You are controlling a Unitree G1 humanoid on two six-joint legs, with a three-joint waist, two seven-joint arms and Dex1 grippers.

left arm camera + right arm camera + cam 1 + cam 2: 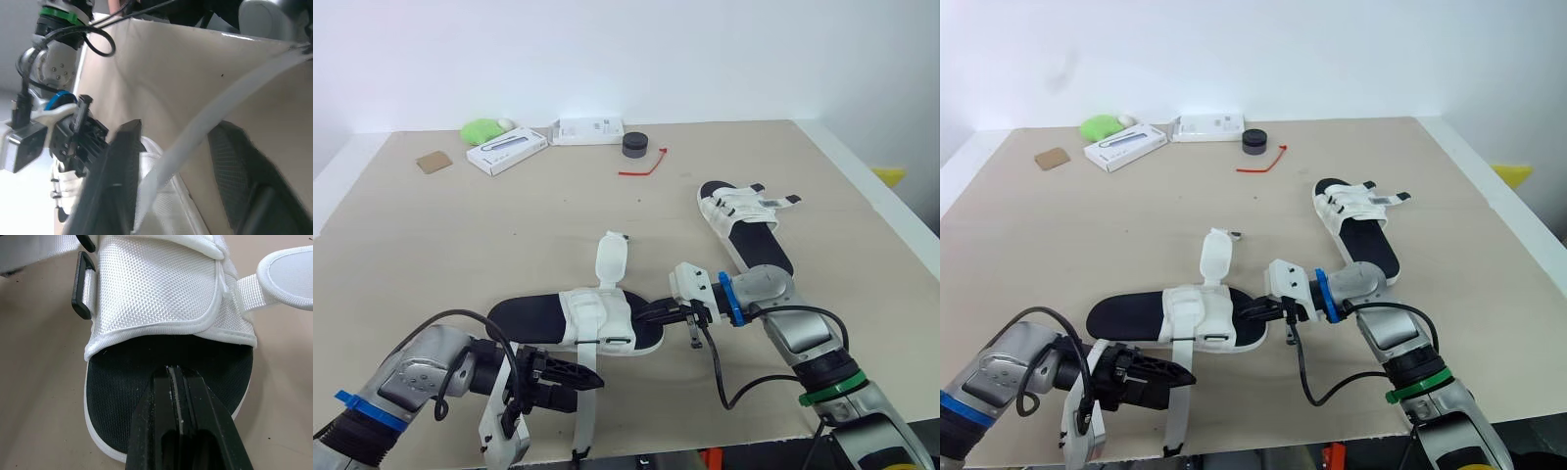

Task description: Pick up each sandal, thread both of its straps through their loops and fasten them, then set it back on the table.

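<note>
The near sandal [597, 313] lies on the worktop [460, 235], its toe pressed down by the closed right claw [646, 312]. Its loose strap [587, 421] is straddled by the open left claw [582, 379]. Being pinned, not gripped, the sandal could be dragged by a pull.

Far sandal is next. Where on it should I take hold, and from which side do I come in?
I would pinch the far sandal at the side edge of its bare black footbed, the half nearer the robot, coming in from the robot's right. That half lies flat and uncovered, while the white upper and its loose strap ends, sticking out rightward, crowd the far half.
</note>
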